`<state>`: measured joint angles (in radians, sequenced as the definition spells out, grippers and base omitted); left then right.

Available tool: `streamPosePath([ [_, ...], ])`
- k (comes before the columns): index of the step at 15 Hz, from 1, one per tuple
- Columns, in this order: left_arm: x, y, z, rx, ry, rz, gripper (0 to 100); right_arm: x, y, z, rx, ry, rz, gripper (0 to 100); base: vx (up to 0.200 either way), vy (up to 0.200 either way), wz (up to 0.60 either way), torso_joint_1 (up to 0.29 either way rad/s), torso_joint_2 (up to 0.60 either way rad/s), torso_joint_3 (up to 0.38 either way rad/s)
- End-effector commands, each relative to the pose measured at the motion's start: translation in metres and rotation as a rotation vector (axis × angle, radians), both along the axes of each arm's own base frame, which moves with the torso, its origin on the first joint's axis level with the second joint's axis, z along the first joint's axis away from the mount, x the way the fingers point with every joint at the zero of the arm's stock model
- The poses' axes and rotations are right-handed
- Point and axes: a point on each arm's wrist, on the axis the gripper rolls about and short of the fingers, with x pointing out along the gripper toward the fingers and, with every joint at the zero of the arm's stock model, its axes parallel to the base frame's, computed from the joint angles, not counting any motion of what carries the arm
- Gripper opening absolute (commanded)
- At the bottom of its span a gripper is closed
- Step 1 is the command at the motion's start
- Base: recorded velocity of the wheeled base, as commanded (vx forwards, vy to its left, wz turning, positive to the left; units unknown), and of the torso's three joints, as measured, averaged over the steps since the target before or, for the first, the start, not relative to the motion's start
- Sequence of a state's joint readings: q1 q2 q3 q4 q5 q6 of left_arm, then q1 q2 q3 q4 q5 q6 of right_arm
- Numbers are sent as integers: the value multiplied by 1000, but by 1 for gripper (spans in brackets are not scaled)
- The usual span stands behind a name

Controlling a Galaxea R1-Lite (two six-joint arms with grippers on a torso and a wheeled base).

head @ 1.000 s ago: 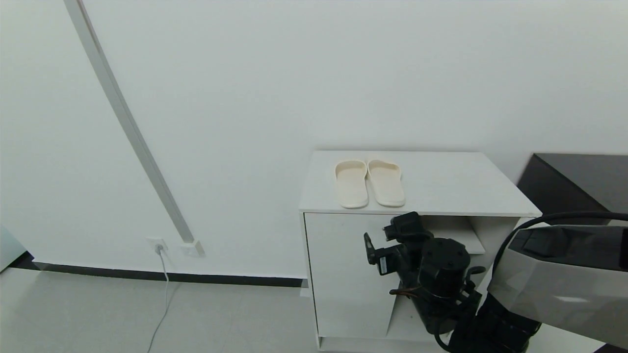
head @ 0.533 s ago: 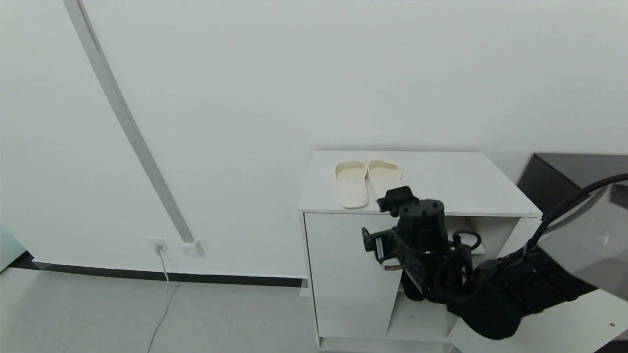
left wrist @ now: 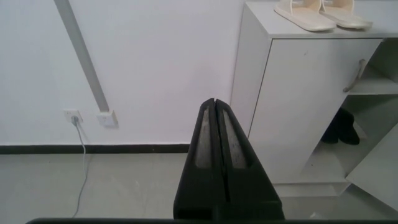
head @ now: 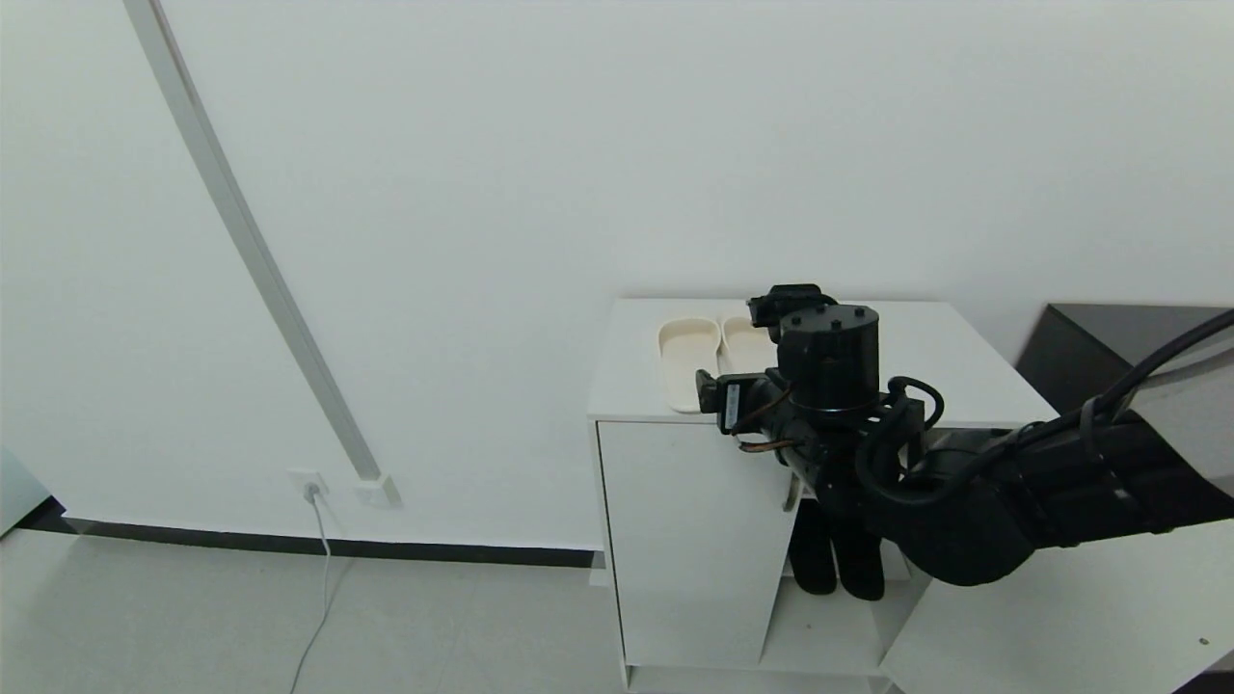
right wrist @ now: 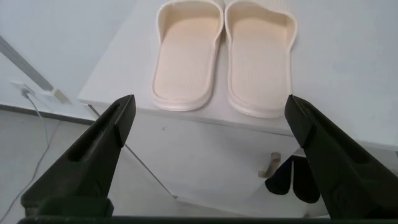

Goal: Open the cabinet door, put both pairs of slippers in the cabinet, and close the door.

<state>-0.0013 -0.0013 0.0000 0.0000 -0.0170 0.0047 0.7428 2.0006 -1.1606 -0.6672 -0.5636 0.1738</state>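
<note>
risk: the cream-coloured foam slipper pair [right wrist: 224, 56] lies side by side near the front edge of the cabinet top. A skewed pinch would likely catch one slipper and shove the other off the edge.
risk 2: the forearm crosses above the open white cabinet door [head: 1060, 627] and could knock it on the way down.
right arm: raised, wrist over the white two-door cabinet [head: 694, 540]. Right gripper [right wrist: 209, 106] hovers above the cream pair, not touching, jaws spread wide with nothing in them.
left arm: left gripper [left wrist: 215, 102] well apart from the cabinet, jaws pressed together, empty.
task things: head view has the cream pair at 10 o'clock from the wrist. The black slipper pair [head: 837, 564] is already on the lower shelf at 6 o'clock.
</note>
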Motion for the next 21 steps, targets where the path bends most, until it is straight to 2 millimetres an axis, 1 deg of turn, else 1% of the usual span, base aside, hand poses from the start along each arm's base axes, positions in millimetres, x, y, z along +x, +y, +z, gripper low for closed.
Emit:
streamPosePath([
  [1,0,0,0,0,1,0,0,2,2,-8,-11,15,-2,100,200,0,0,-12,-12,12],
  [4,0,0,0,0,1,0,0,3,1,-16,-24,36,-4,100,200,0,0,14,4,1],
  [6,0,0,0,0,1,0,0,7,-1,-24,-31,41,-13,100,200,0,0,7,5,-2],
  [9,0,0,0,0,1,0,0,15,-1,-40,-54,70,-21,100,200,0,0,1,2,1],
  [10,0,0,0,0,1,0,0,19,-1,-50,-67,87,-21,100,200,0,0,-2,-2,-2],
  [11,0,0,0,0,1,0,0,21,0,-54,-70,92,-21,100,0,0,0,0,0,0],
  [13,0,0,0,0,1,0,0,28,1,-56,-57,80,-12,100,0,0,0,0,0,0],
  [16,0,0,0,0,1,0,0,39,3,-53,-50,58,-17,100,0,0,0,0,0,0],
  [20,0,0,0,0,1,0,0,55,6,-57,-50,44,-15,100,0,0,0,0,0,0],
  [21,0,0,0,0,1,0,0,59,7,-56,-43,36,-17,100,0,0,0,0,0,0],
])
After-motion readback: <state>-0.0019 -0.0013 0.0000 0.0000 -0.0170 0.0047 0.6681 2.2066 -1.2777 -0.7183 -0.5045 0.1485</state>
